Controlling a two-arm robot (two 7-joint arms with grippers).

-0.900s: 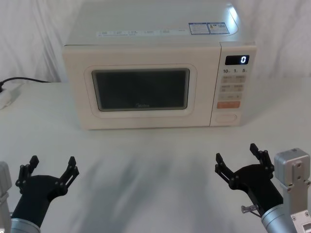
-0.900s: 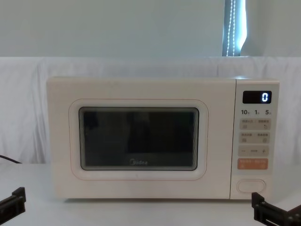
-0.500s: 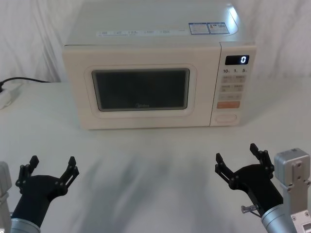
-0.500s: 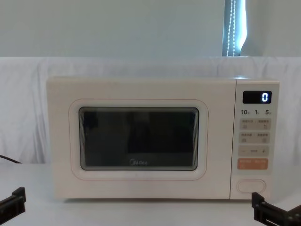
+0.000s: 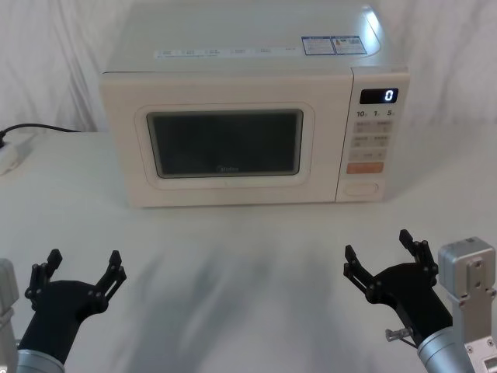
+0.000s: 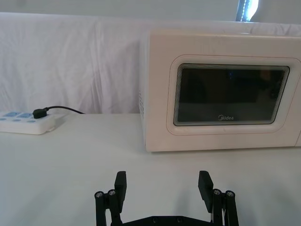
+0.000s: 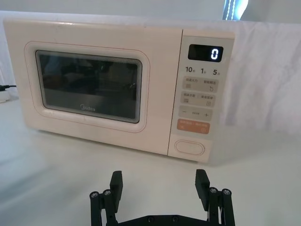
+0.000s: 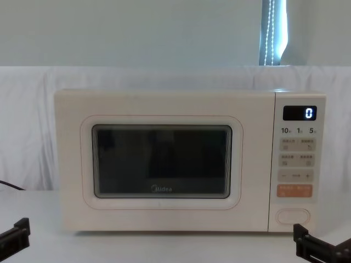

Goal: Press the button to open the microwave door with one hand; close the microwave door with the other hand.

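The cream microwave [image 5: 233,74] stands at the back of the table, its display reading 0. Its door [image 5: 225,144] with the dark window is shut flush. The pill-shaped button [image 5: 361,188] sits at the bottom of the keypad strip, also clear as the button [image 7: 190,147] and the button [image 8: 293,216]. My left gripper [image 5: 81,270] hovers open near the table's front left, well short of the door. My right gripper [image 5: 380,251] is open at the front right, in line with the keypad and apart from it. Both hold nothing.
A white power strip [image 6: 28,123] with a black plug and cable lies on the table to the left of the microwave. White cloth [image 8: 27,126] drapes behind. Bare tabletop [image 5: 241,256] stretches between the grippers and the oven.
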